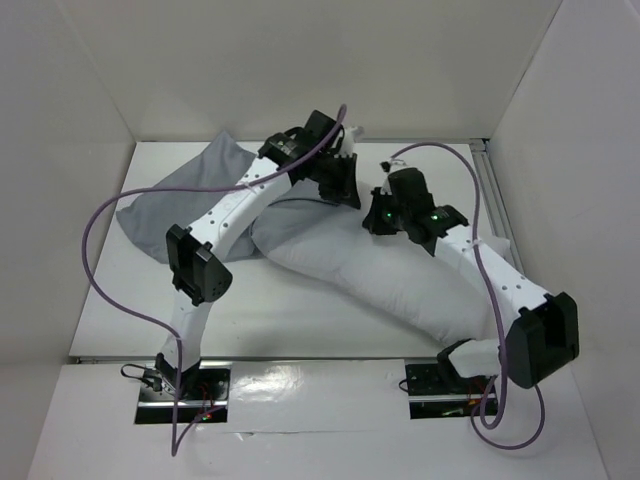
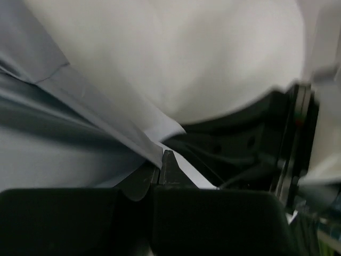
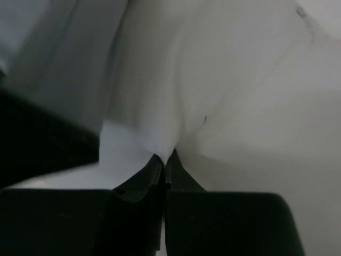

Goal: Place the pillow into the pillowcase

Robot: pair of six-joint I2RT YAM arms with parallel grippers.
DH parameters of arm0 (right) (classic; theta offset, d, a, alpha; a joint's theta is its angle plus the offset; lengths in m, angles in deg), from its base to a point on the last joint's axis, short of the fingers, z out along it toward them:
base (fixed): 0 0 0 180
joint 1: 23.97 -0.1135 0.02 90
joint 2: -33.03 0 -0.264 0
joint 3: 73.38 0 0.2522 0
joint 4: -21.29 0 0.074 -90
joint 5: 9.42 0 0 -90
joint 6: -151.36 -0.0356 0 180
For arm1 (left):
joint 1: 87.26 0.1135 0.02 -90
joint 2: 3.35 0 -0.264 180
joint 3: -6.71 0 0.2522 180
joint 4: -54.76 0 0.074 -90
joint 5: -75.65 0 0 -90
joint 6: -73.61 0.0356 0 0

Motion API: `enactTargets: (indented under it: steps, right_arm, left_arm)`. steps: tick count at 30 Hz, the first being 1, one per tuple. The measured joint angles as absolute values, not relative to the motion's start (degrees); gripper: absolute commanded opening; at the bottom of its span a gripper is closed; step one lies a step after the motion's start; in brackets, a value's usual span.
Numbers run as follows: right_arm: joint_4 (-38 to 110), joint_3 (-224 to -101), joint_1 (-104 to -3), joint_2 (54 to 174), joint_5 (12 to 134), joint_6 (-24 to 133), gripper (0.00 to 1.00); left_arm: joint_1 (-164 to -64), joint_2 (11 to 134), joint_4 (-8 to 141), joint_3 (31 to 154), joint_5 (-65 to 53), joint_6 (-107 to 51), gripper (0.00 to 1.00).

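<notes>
The white pillow [image 1: 400, 285] lies slantwise across the middle of the table. The blue-grey pillowcase [image 1: 185, 195] lies at the back left, and its edge reaches the pillow's far end. My left gripper [image 1: 335, 188] is over that end. In the left wrist view it [image 2: 161, 160] is shut on a fold of the pillowcase's edge [image 2: 69, 85], with the pillow [image 2: 186, 53] bulging just behind. My right gripper [image 1: 385, 218] is close beside it. In the right wrist view it [image 3: 166, 156] is shut on a pinch of the pillow's white fabric [image 3: 176, 80].
White walls close in the table at the back and on both sides. A metal rail [image 1: 495, 195] runs along the right edge. Purple cables loop off both arms. The right gripper's black body [image 2: 266, 144] fills the right of the left wrist view.
</notes>
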State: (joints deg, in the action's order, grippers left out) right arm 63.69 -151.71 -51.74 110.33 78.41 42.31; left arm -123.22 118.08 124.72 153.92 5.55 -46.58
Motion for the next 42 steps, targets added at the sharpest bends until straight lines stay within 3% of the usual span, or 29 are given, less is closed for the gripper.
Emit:
enactTargets:
  steps: [6, 7, 11, 15, 22, 24, 26, 27, 28, 30, 31, 32, 37, 42]
  right_arm:
    - [54.03, -142.99, -45.36, 102.09, 77.32, 33.31, 0.0]
    - [52.81, -141.75, -45.36, 101.56, 77.12, 32.34, 0.0]
    - [49.66, -139.19, -45.47, 101.43, 76.27, 29.55, 0.0]
    - [48.78, -139.19, -45.01, 101.43, 75.94, 28.56, 0.0]
    - [48.78, -139.6, -43.57, 102.37, 73.82, 27.99, 0.0]
    - [48.76, -140.04, -43.44, 102.88, 73.62, 28.02, 0.0]
    - [48.78, -140.19, -43.44, 103.07, 73.56, 28.02, 0.0]
    - [48.81, -140.28, -43.44, 103.12, 73.51, 28.04, 0.0]
    - [48.83, -140.37, -43.44, 103.18, 73.47, 28.04, 0.0]
    - [48.85, -140.63, -43.44, 103.49, 73.4, 28.19, 0.0]
    - [48.94, -140.81, -43.46, 103.71, 73.4, 28.21, 0.0]
    - [49.07, -141.05, -43.61, 103.88, 73.38, 28.23, 0.0]
    - [49.7, -142.8, -43.94, 105.52, 73.1, 28.76, 0.0]
    - [50.45, -144.33, -44.07, 106.48, 73.05, 29.7, 0.0]
  left_arm:
    - [-127.51, 117.64, 119.19, 147.23, 6.93, -48.48, 0.0]
    - [-127.29, 117.64, 119.11, 146.57, 6.64, -48.57, 0.2]
    - [-125.69, 118.1, 121.86, 148.37, 4.32, -47.7, 0.82]
    - [-125.34, 117.8, 124.2, 151.86, -0.83, -44.64, 0.98]
    - [-125.67, 106.23, 124.79, 143.73, -16.02, -39.89, 0.97]
    - [-125.69, 99.02, 122.78, 136.58, -20.85, -40.09, 0.91]
    - [-125.69, 91.74, 120.07, 128.78, -26.1, -41.86, 0.77]
    - [-125.69, 87.83, 118.95, 124.59, -29.27, -43.65, 0.63]
    - [-125.69, 84.2, 117.56, 120.39, -32.05, -45.6, 0.61]
    - [-125.67, 76.84, 113.38, 109.98, -36.59, -49.31, 0.61]
    - [-125.63, 73.3, 110.6, 103.62, -38.34, -51.76, 0.71]
    - [-125.58, 70.1, 108.51, 97.57, -39.3, -53.58, 0.73]
    - [-125.6, 62.94, 97.27, 72.0, -40.07, -62.91, 0.68]
    - [-125.41, 62.39, 90.87, 65.33, -41.68, -67.43, 0.67]
